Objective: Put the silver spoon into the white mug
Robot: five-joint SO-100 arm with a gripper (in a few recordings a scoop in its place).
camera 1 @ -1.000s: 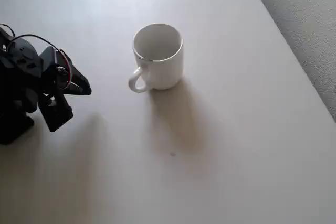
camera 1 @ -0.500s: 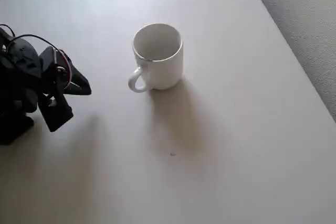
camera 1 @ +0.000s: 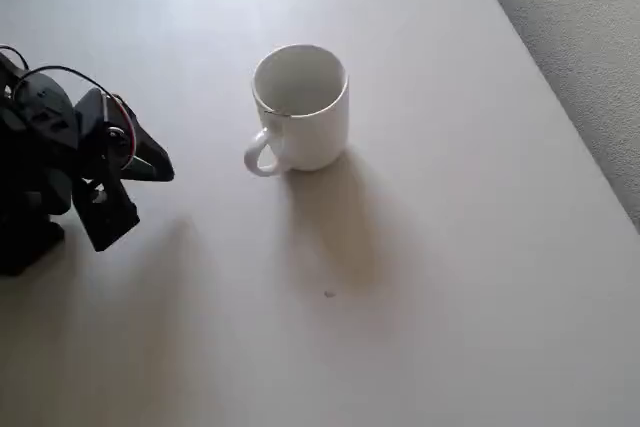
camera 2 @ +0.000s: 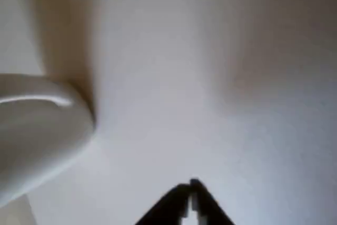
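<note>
Spoon seems already in the white mug, glinting at its 8 o'clock rim; we judge the task done, our jaws pressed together, empty.

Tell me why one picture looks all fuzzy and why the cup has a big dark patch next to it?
In the wrist view the white mug sits so near the lens that it blurs, and the tool is soft too. In the overhead view everything is sharp; the white mug throws a long shadow down the table, so the light comes from the picture's top.
</note>
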